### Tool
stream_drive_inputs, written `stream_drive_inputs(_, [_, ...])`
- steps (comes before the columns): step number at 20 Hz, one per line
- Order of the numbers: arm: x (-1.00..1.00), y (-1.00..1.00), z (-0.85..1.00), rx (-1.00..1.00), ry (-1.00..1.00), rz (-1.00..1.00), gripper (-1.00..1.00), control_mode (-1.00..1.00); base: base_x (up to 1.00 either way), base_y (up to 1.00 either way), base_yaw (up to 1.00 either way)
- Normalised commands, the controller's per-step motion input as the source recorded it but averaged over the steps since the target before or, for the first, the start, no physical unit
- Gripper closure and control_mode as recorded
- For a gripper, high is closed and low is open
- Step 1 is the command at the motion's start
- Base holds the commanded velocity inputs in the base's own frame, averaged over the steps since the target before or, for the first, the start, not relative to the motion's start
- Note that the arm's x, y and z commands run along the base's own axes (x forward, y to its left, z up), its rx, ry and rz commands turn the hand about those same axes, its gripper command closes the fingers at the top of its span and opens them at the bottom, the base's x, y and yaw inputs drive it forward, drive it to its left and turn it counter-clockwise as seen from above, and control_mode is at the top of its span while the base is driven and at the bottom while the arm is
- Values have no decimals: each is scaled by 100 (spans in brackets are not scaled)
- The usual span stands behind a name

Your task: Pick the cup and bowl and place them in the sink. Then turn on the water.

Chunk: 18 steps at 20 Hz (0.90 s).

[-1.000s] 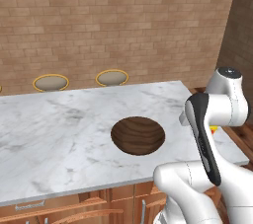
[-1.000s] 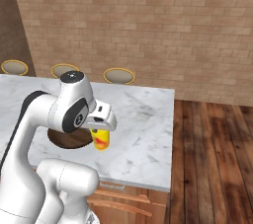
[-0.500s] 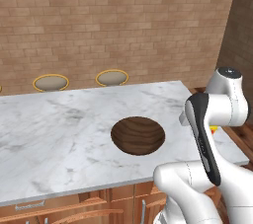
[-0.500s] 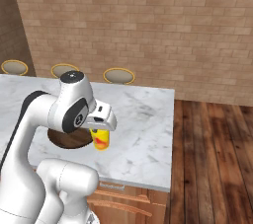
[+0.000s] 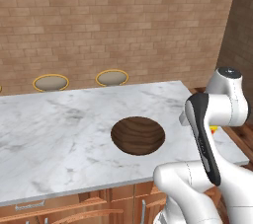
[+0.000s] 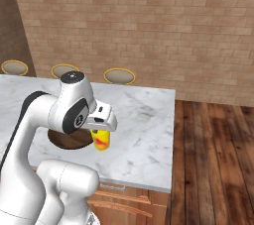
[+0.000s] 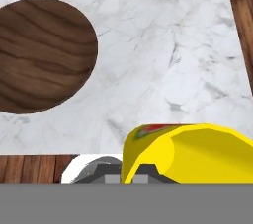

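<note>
The yellow cup [image 6: 101, 141] with a red-orange mark hangs just above the marble counter [image 6: 144, 135], near its front right part. My gripper [image 6: 101, 131] is shut on the cup from above. In the hand view the cup [image 7: 190, 153] lies close at the bottom, its open end facing up toward the camera. The wide dark wooden bowl [image 5: 138, 135] sits upright on the counter just left of the cup, also seen as the bowl [image 7: 42, 55] and bowl [image 6: 67, 140] partly behind my arm. The sink and the water are out of view.
Round stools with yellow rims [image 5: 112, 77] [image 6: 119, 76] stand behind the counter against the brick wall. The counter ends at its right edge [image 6: 171, 140], with wooden floor [image 6: 213, 159] beyond. Drawers [image 5: 59, 208] lie under the front edge.
</note>
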Motion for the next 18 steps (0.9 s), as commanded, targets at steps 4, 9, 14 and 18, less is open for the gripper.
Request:
stream_drive_inputs(4, [0,0,0,0,0,0,100,100,-29,-3,13])
stream_drive_inputs(9, [0,0,0,0,0,0,100,100,-58,0,27])
stream_drive_inputs(14, [0,0,0,0,0,0,100,100,-45,0,32])
stream_drive_inputs(18, [0,0,0,0,0,0,100,100,-26,-2,75])
